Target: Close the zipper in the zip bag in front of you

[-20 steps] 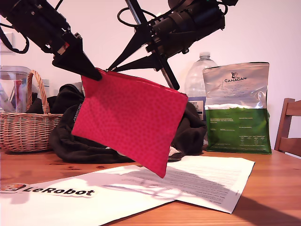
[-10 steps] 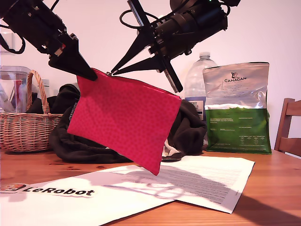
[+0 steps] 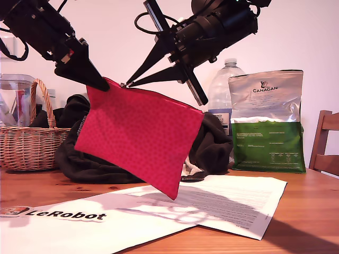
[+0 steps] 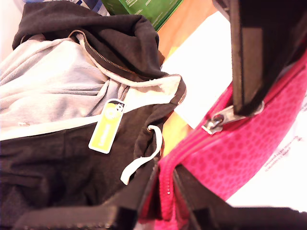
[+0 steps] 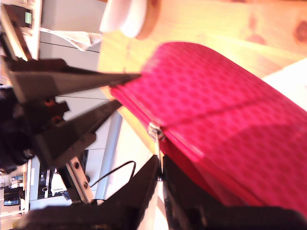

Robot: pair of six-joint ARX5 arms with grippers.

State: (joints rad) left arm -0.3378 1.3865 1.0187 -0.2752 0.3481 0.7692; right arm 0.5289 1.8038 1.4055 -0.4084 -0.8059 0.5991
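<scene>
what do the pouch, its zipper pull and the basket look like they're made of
Pouch: soft woven fabric, matte, with a faint dotted print; it hangs limp and bends.
Zipper pull: looks like metal, silvery and glinting.
Basket: woven wicker or cane, tan, with visible strands and a braided handle.

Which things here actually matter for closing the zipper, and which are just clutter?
Job in hand:
red-pink fabric zip pouch
silver metal zipper pull
my first claw, clamping the pouch corner
my second claw, gripping the pull

Lying about:
black hoodie
wicker basket
green-and-silver Canagan bag
clear plastic bottle
white printed sheets
</scene>
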